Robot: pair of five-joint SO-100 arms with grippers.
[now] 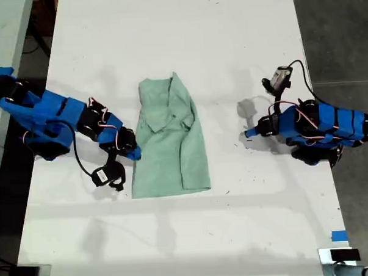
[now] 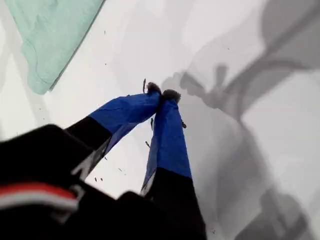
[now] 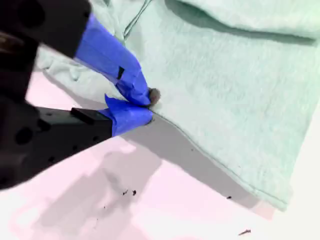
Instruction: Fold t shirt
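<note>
The shirt [image 1: 170, 138] is lying near the middle of the white tabletop [image 1: 186, 40], already narrowed into a strip whose long axis is running from the far side of the exterior view toward the near side, collar end farther away. My second gripper [image 3: 142, 106] is sitting right at the shirt's long edge on the exterior view's left, toward the near end; its jaws are pinching together at that edge, and the hem seems to be caught between them, though I cannot tell how much cloth they are actually gripping. My first gripper [image 2: 162, 93] is resting well apart from the shirt on the exterior view's right, jaws together on nothing, tips over bare tabletop, with only a corner of the shirt showing in its wrist view. So the second arm is by far the nearer one. I am judging that the next fold is turning on this: the strip is wanting folding along its length, the exterior view's left side going over toward the right.
</note>
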